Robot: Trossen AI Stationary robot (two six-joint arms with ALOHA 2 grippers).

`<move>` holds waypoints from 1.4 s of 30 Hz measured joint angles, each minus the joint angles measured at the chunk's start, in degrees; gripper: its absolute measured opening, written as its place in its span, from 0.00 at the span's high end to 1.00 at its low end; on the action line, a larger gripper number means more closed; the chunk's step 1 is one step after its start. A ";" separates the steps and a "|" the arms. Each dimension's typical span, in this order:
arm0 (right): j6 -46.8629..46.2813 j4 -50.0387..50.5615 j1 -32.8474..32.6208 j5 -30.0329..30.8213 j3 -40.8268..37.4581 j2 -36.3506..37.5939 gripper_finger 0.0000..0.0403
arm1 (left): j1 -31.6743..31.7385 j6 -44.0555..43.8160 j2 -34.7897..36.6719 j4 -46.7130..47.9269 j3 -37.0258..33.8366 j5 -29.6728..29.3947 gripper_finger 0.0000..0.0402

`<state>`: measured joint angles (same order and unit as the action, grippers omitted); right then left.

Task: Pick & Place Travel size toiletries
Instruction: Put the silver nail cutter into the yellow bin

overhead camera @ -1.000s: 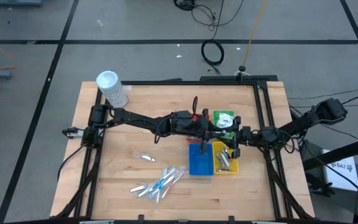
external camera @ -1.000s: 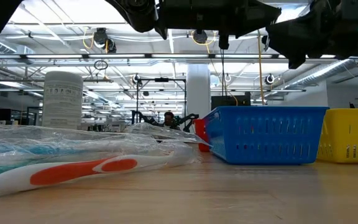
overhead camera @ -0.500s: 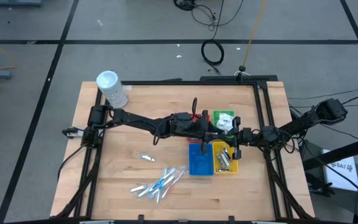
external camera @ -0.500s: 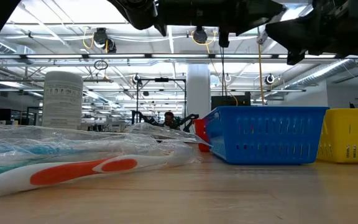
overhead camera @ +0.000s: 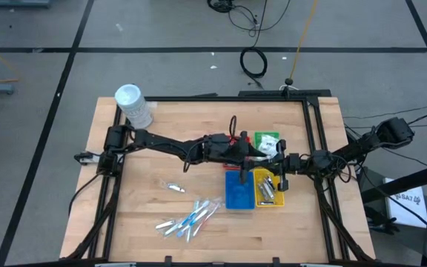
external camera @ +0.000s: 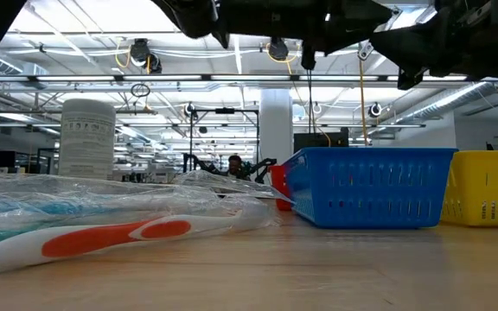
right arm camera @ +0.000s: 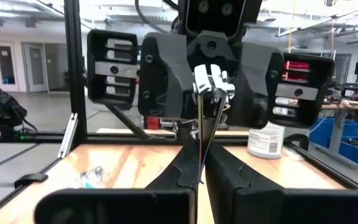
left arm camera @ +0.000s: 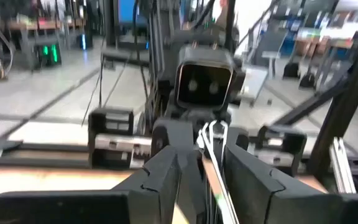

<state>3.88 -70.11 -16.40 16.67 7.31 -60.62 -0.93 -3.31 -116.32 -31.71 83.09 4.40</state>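
Observation:
My two grippers meet tip to tip above the trays. A slim clear-wrapped stick [right arm camera: 205, 124] spans between them; its white end [right arm camera: 211, 79] lies at my left gripper [overhead camera: 256, 154]. My right gripper [right arm camera: 202, 165] is shut on the stick's other end. My left gripper [left arm camera: 201, 155] stands open with the stick [left arm camera: 215, 146] between its fingers. More wrapped sticks [overhead camera: 189, 218] lie in a heap near the table's front edge, and a small clear packet [overhead camera: 173, 188] lies apart from them. My right gripper pinches the stick's near end [right arm camera: 201, 158] between its two fingers, coming level from the table's right side, along the stick. The stick is lifted clear above the trays. My left gripper has the stick's white end [left arm camera: 211, 132] between its fingers; whether they touch it, I cannot tell.
The blue tray [overhead camera: 239, 191] and the yellow tray [overhead camera: 270, 199] with grey items stand under the grippers, and the green tray [overhead camera: 264, 138] with white packets stands behind them. A white tub [overhead camera: 133, 105] stands at the far left corner. Bare wood lies at the left and front.

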 joint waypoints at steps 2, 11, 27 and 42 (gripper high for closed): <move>-0.01 0.49 0.00 0.01 0.00 0.00 0.99 | -0.01 0.00 1.76 4.36 0.00 -0.59 0.67; -1.70 4.71 -0.77 1.05 0.02 2.16 0.99 | -2.78 -0.30 17.26 39.39 0.02 -19.07 0.48; -32.42 37.63 -16.94 -0.44 0.02 9.27 0.99 | -7.88 -29.46 31.19 69.47 -16.59 -49.38 0.48; -45.34 50.15 -19.56 3.80 0.02 9.44 0.91 | -6.64 -38.82 32.91 69.05 -25.16 -49.03 0.55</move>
<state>-41.46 -19.96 -35.97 20.46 7.33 -51.18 -7.57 -42.13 -83.42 37.34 57.93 -44.63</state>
